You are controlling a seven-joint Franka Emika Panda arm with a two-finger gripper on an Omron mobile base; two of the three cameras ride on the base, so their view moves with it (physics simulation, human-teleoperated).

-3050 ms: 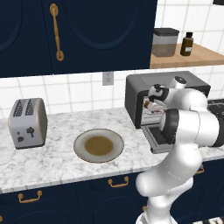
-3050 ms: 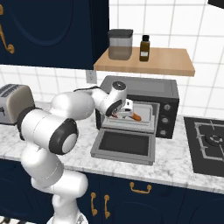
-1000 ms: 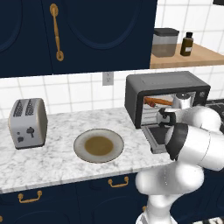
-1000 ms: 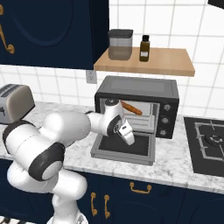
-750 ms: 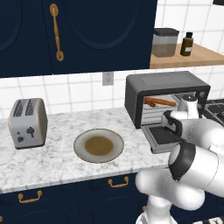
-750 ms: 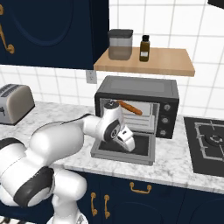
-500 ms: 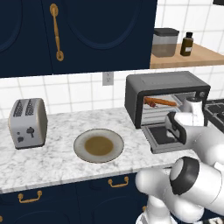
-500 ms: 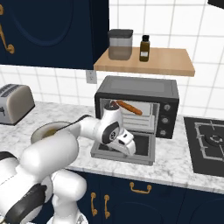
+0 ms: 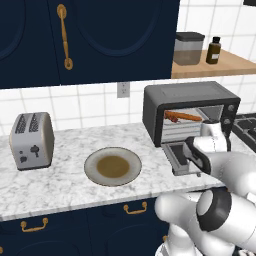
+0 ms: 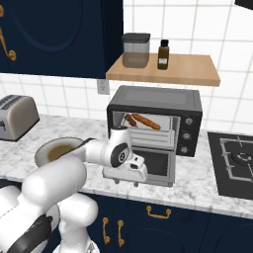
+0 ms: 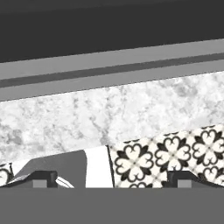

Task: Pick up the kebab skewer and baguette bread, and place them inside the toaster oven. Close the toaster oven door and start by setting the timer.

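Gripper (image 10: 140,170) hangs low by the front edge of the surface (image 10: 197,183), fingers apart and empty. Big toaster oven (image 10: 155,123) holds the baguette bread (image 10: 147,121) and kebab skewer (image 10: 130,120). Its toaster oven door (image 10: 157,165) lies open; it looks stiff and hinged, so push up under its bar.

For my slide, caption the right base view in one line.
Baguette bread and kebab skewer lie inside the toaster oven; the gripper is low at the dropped toaster oven door.
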